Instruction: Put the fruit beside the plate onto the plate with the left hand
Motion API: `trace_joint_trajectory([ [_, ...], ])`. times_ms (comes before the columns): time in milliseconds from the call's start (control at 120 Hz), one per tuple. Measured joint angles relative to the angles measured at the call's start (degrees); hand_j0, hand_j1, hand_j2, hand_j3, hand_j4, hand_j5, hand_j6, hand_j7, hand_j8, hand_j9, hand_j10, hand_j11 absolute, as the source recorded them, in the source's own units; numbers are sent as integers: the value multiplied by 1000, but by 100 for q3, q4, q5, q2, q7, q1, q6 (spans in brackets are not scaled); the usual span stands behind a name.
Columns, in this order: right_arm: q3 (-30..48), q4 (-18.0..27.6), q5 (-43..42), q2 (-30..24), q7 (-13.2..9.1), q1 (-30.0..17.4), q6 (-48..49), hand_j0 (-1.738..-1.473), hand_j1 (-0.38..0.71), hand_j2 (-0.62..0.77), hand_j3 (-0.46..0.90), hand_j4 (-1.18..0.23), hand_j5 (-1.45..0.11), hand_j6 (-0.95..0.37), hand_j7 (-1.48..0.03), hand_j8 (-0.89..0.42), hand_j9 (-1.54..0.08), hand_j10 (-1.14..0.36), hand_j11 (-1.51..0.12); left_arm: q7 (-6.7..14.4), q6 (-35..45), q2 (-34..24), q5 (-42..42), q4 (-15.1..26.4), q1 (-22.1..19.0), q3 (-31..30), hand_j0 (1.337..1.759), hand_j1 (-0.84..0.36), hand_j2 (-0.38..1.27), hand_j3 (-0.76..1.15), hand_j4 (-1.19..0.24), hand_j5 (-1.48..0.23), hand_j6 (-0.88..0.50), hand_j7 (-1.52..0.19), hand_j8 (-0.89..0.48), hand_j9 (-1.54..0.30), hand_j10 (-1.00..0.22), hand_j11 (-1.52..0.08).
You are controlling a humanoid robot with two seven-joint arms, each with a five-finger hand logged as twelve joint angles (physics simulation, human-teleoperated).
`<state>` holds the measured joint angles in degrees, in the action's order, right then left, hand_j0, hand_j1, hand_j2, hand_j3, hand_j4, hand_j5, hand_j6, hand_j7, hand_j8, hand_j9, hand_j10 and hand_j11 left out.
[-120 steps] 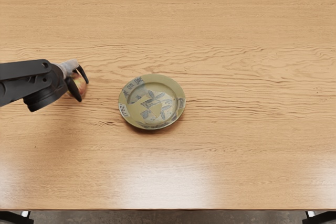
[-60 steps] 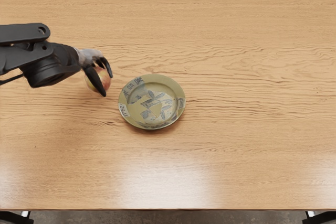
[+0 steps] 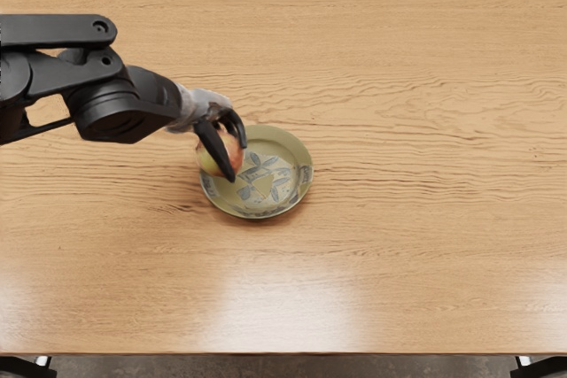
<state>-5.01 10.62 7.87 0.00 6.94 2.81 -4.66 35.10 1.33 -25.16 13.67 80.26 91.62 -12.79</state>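
Head view shows me the left hand (image 3: 213, 126) with its fingers (image 3: 220, 152) curled around the fruit (image 3: 208, 158), holding it above the left edge of the plate (image 3: 299, 174). If I release here, I think it can hit the rim and roll away over the table (image 3: 399, 245).

One plate (image 3: 305, 171), olive-rimmed with a leaf pattern, sits on one wooden table (image 3: 425, 245). One fruit (image 3: 210, 159), round and yellow-red, is in sight. One arm shows, bearing one hand, the left hand (image 3: 207, 115); its dark fingers (image 3: 221, 150) overlap too closely to count.
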Motion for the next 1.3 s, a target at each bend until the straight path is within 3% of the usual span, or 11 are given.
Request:
trace_joint_trajectory([
  [33, 0, 0, -1, 0, 0, 0, 0, -1658, -308, -7, 0, -35, -45, -35, -45, -35, -45, -35, -45, 1, -7, 45, -51, 3, 19, 1, 1638, -171, 218, 0, -830, -1202, -334, -1232, -126, -1241, -314, -1198],
  [108, 0, 0, -1, 0, 0, 0, -1, -1658, -308, -7, 0, -35, -45, -35, -45, -35, -45, -35, -45, 0, -4, 191, -125, -1, 21, 1, 1641, -179, 451, 0, -819, -1238, -409, -1234, -210, -1235, -368, -1188],
  [175, 0, 0, -2, 0, 0, 0, -5, -1658, -308, -7, 0, -35, -45, -35, -45, -35, -45, -35, -45, -3, 36, 204, -135, -38, 23, 3, 1644, -188, 464, 0, -752, -1148, -403, -1131, -248, -1126, -341, -1090],
  [367, 0, -1, -2, 0, 0, -4, -7, -1658, -308, -7, 0, -35, -45, -35, -45, -35, -45, -35, -45, -9, 169, 213, -112, -118, 48, 22, 1653, -50, 219, 0, -456, -646, -320, -639, -260, -637, -322, -631],
  [375, 0, -1, -2, 0, 0, -5, -7, -1658, -308, -7, 0, -35, -45, -35, -45, -35, -45, -35, -45, -9, 170, 213, -116, -118, 48, 25, 1653, -46, 211, 0, -446, -635, -315, -629, -257, -627, -263, -618],
  [692, 0, 1, -1, 0, 0, -3, -6, -1658, -307, -7, 0, -35, -45, -35, -45, -35, -45, -35, -45, -10, 117, 82, -179, -95, 21, 367, 1657, 31, 85, 0, -291, -389, -264, -388, -251, -388, -252, -386],
  [858, 0, 1, 0, 0, 0, -1, -7, -1658, -308, -7, 0, -35, -45, -35, -45, -35, -45, -35, -45, -10, -740, -1178, -809, 76, 17, 773, 1658, 42, 65, 0, -268, -352, -256, -352, -250, -352, -251, -351],
  [992, 0, 1, 1, 0, 0, -1, -7, -1658, -308, -7, 0, -35, -45, -35, -45, -35, -45, -35, -45, -10, -1884, -2157, -1693, 294, -100, 950, 1658, 46, 58, 0, -259, -339, -252, -338, -250, -338, -250, -338],
  [1133, 0, 1, 3, 0, 0, 0, -7, -1658, -308, -7, 0, -35, -45, -35, -45, -35, -45, -35, -45, -10, -3045, -2984, -2166, 401, -831, 1278, 1658, 48, 54, 0, -254, -331, -250, -331, -249, -331, -249, -331],
  [1300, 0, 1, 4, 0, 0, 0, -7, -1658, -308, -7, 0, -35, -45, -35, -45, -35, -45, -35, -45, -10, -3519, -3585, -2247, 383, -1011, 1491, 1658, 50, 51, 0, -250, -327, -249, -327, -248, -326, -249, -326],
])
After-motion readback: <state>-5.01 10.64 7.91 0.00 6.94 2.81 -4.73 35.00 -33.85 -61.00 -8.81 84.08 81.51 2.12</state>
